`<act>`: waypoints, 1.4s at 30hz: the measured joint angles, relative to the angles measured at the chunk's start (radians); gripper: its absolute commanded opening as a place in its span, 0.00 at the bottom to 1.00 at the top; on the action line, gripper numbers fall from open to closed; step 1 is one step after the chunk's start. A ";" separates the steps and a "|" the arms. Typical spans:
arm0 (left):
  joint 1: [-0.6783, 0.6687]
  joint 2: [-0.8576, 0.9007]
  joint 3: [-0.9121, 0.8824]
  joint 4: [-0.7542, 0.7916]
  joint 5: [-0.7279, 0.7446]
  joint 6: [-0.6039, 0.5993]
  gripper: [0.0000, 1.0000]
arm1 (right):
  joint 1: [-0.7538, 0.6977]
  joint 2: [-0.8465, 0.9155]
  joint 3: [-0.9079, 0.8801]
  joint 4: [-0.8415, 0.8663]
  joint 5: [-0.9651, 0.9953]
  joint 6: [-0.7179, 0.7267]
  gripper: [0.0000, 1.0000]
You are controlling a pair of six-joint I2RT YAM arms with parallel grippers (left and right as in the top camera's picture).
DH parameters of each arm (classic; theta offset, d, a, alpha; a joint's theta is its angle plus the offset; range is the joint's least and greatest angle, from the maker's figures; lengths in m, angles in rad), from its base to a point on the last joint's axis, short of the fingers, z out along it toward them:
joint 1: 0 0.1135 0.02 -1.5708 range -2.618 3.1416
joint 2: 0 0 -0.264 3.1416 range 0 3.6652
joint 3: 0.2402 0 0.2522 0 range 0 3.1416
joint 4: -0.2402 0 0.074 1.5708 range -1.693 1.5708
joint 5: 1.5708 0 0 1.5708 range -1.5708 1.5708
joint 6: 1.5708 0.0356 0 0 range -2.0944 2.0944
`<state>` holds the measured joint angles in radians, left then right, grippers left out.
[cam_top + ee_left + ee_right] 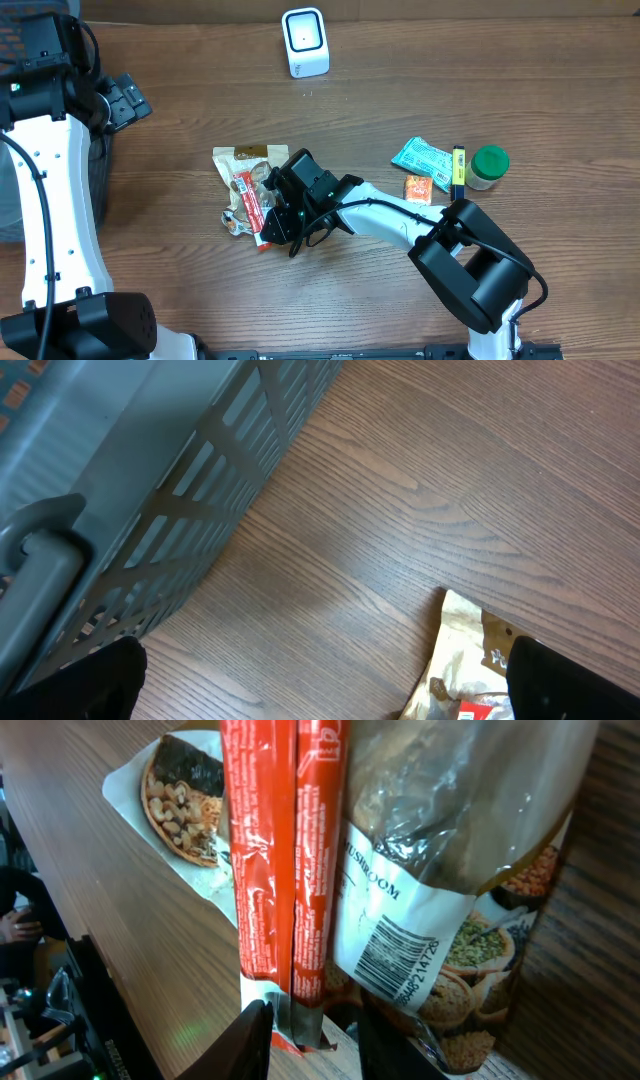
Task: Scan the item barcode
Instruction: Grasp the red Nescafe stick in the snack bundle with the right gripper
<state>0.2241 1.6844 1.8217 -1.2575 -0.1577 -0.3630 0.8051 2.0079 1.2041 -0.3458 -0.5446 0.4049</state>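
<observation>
Packets of snacks lie heaped just toward 9 o'clock from the middle of the wooden table (400,80), and the right gripper (275,220) is down on the heap's 4 o'clock edge. In the right wrist view a red stick pack (285,850) lies along a mushroom pouch (455,870), overlapping its edge. The pouch's barcode (395,960) faces up in plain sight. The lower end of the red stick pack sits between the two dark fingertips (252,1040); whether they pinch it or only straddle it I cannot tell. The white scanner (305,42) stands at 12 o'clock, well apart from the heap. At 10 o'clock the left gripper (125,100) hangs with its pincer spread wide, holding nothing, beside a grey basket (150,490). At 3 o'clock lie a teal packet (425,160), an orange packet (418,187), a yellow pen (459,172) and a green-lidded jar (488,167)
</observation>
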 measured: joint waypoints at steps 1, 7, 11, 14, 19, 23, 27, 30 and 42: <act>0.000 0.000 0.000 0.000 0.000 0.000 1.00 | 0.000 0.000 0.000 0.001 0.001 0.003 0.30; 0.000 0.000 0.000 0.000 0.000 0.000 1.00 | 0.000 0.000 0.000 0.011 0.002 0.026 0.30; 0.000 0.000 0.000 0.000 0.000 0.000 1.00 | 0.000 0.000 0.000 0.016 0.002 0.033 0.30; 0.000 0.000 0.000 0.000 0.000 0.000 1.00 | 0.001 0.000 0.000 0.017 0.002 0.036 0.30; 0.000 0.000 0.000 0.000 0.000 0.000 1.00 | 0.010 0.000 0.000 0.020 0.013 0.037 0.29; 0.000 0.000 0.000 0.000 0.000 0.000 1.00 | 0.023 0.002 0.000 0.020 0.026 0.037 0.28; 0.000 0.000 0.000 0.000 0.000 0.000 1.00 | 0.028 0.005 0.000 0.021 0.048 0.041 0.19; 0.000 0.000 0.000 0.000 0.000 0.000 1.00 | 0.028 0.008 0.000 0.020 0.065 0.042 0.06; 0.000 0.000 0.000 0.000 0.000 0.000 1.00 | 0.027 -0.015 0.002 -0.087 0.093 0.022 0.04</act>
<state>0.2241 1.6844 1.8217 -1.2575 -0.1577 -0.3626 0.8326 1.9926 1.2060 -0.4328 -0.4511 0.4267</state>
